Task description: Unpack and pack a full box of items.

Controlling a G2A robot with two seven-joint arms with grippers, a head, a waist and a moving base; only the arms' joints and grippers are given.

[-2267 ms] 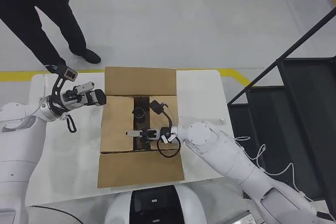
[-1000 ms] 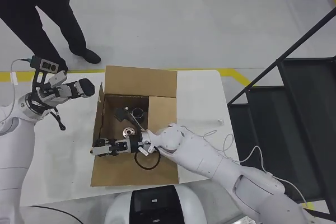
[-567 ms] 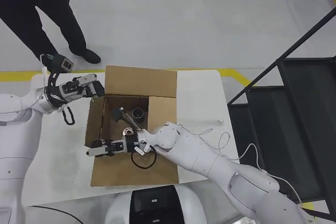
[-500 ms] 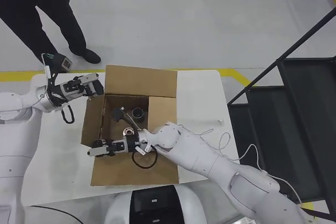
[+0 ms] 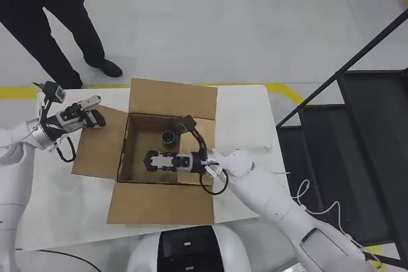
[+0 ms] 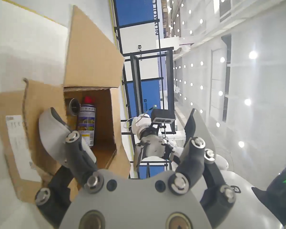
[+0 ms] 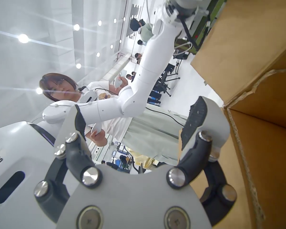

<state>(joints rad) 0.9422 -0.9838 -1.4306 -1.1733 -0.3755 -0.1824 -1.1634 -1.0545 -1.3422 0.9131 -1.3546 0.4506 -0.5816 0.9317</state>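
Box [image 5: 126,146] sits mid-tabletop [image 5: 245,109] with its top partly open: the far flap [image 5: 171,96] lies back at 12 o'clock, the side flap [image 5: 98,146] is folded out flat at 9, and the near flap [image 5: 160,202] is down at 6. My left gripper [image 5: 95,113] hangs at about 10 o'clock from the box, over the far corner of that side flap, fingers spread wide with nothing between them. My right gripper [image 5: 151,162] is down inside the opening, low toward the 7 o'clock corner, also spread and empty; from its own wrist I see mostly the room, with cardboard beside one fingertip. The contents are inside the box: a spray can [image 6: 85,117] with a red cap lies on its side under the right flap, and a round metal cup [image 6: 72,107] is just beside it. The cup shows from above as a dark ring [image 5: 168,138] at about 12 inside the box. By my reading the opening step isn't done yet and the unpacking proper hasn't started: no item is gripped yet. Opening the right flap comes next, then the first grab, then the rest out, then everything packed back in.
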